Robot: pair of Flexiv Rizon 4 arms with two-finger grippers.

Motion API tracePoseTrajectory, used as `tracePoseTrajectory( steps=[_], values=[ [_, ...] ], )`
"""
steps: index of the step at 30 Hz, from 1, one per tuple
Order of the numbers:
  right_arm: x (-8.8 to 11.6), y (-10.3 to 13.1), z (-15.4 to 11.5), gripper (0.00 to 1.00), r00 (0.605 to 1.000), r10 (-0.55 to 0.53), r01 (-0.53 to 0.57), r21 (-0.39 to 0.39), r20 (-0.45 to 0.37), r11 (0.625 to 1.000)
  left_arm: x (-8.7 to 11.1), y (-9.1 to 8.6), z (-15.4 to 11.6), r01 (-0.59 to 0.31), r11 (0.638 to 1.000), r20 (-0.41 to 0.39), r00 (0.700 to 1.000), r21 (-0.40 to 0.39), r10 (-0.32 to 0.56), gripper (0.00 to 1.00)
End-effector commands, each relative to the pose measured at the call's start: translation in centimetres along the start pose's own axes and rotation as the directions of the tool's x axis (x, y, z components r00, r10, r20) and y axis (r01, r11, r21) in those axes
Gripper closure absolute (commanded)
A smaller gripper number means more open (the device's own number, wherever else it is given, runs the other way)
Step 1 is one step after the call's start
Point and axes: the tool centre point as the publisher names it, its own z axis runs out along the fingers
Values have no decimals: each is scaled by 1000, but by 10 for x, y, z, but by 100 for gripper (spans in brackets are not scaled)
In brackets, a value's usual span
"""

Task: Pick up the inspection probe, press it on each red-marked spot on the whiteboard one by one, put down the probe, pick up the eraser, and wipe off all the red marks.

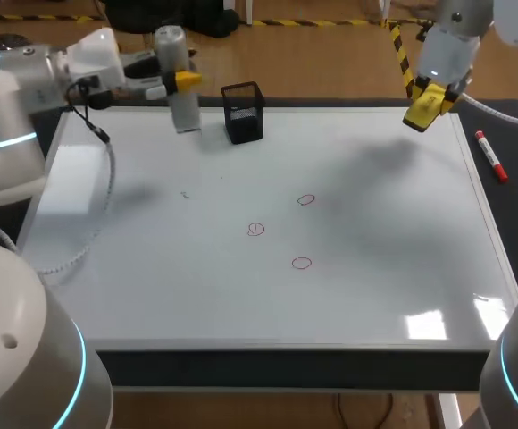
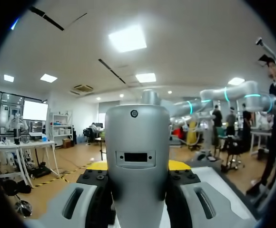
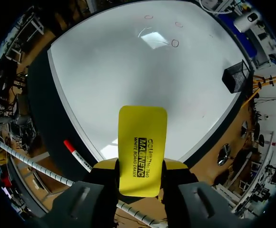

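3 red marks (image 1: 256,230), 1 probe (image 1: 185,107), 1 eraser (image 3: 142,149), 1 red marker (image 1: 490,155), 1 black mesh cup (image 1: 244,113), 1 whiteboard (image 1: 375,268).

Robotics test lab, judging by the bench. A left arm (image 1: 27,80) and a right arm (image 1: 455,45) in white and grey casing are hanging over one table (image 1: 286,368), cyan light rings glowing on their joints. A whiteboard (image 1: 375,268) is lying flat as the work surface, carrying three small red marks (image 1: 302,263). A black mesh holder (image 1: 244,113) is standing near its far edge, a red-capped marker (image 1: 490,155) is lying beside the board on dark matting, and a white ribbed cable (image 1: 107,192) is trailing from the left arm
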Motion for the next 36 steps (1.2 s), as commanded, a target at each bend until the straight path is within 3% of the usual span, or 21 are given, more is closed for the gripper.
tracePoseTrajectory(
  steps=[1,16,36],
  values=[
    [0,-1,-1,100,1000,-2,2,1,-5,1000,15,4,10,7,1000,-16,1000,-6,-7,100],
    [0,-1,-1,100,1000,-2,2,1,-5,1000,65,32,40,42,999,-188,981,9,-40,100],
    [0,-1,-1,100,1000,-2,2,1,-5,1000,116,62,55,70,997,-327,942,-27,-75,100]
  ],
)
